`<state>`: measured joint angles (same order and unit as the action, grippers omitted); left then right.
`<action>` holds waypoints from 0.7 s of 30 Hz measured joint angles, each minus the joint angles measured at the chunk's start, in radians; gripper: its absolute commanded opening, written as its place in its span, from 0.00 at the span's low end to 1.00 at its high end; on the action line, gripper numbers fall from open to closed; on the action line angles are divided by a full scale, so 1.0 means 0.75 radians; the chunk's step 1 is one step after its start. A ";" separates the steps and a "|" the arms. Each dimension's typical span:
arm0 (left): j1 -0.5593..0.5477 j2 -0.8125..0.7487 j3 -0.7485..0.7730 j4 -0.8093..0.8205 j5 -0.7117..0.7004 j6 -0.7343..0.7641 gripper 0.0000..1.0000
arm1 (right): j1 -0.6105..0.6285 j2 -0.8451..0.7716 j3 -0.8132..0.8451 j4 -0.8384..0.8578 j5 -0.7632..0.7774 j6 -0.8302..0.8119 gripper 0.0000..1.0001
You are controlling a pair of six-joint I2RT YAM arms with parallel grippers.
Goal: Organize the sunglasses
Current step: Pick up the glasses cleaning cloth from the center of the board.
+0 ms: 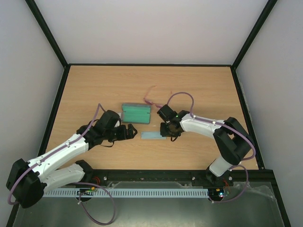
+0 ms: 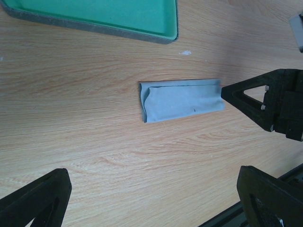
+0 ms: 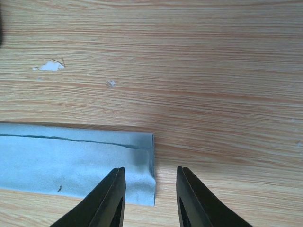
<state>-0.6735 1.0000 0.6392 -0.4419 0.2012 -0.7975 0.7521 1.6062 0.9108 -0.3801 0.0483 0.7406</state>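
The sunglasses (image 1: pixel 148 98) are thin pinkish-red wire. They lie on the table just beyond the far right corner of the open grey-blue case (image 1: pixel 136 112) with green lining, and show only in the top view. A folded light-blue cloth (image 1: pixel 154 135) lies in front of the case. My right gripper (image 1: pixel 169 133) is open just above the cloth's right end (image 3: pixel 142 161), with one finger over the cloth and one over bare wood. My left gripper (image 1: pixel 131 132) is wide open and empty to the left of the cloth (image 2: pixel 182 100). The case's edge (image 2: pixel 94 23) is at the top of the left wrist view.
The wooden table (image 1: pixel 94 90) is walled by black frame posts and white panels. A black rail (image 1: pixel 156 176) runs along the near edge. Small white chips (image 3: pixel 49 65) mark the wood near the cloth.
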 measured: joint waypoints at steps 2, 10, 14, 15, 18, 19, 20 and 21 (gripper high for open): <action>0.000 0.003 0.000 0.009 0.000 0.000 0.99 | 0.000 0.014 0.002 0.001 0.000 -0.002 0.26; 0.001 0.021 0.000 0.021 0.001 0.001 0.99 | 0.000 0.083 0.018 0.013 0.005 -0.005 0.18; 0.001 0.033 0.000 0.033 0.001 0.001 0.99 | 0.003 0.086 0.019 0.013 0.016 -0.004 0.18; 0.001 0.035 0.000 0.035 0.001 0.001 0.99 | 0.007 0.086 0.019 0.012 0.022 -0.004 0.18; 0.001 0.040 0.000 0.045 0.001 0.001 0.99 | 0.033 0.094 0.026 0.003 0.055 -0.004 0.17; 0.001 0.042 0.000 0.046 0.002 0.001 0.99 | 0.043 0.098 0.030 -0.001 0.070 -0.004 0.15; 0.002 0.044 -0.001 0.050 0.002 0.001 0.99 | 0.054 0.104 0.035 -0.006 0.089 -0.004 0.12; 0.002 0.046 -0.002 0.053 0.003 0.001 0.99 | 0.065 0.108 0.039 -0.009 0.103 -0.003 0.11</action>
<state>-0.6724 1.0348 0.6376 -0.4019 0.2031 -0.7967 0.8005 1.6875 0.9401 -0.3870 0.1253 0.7387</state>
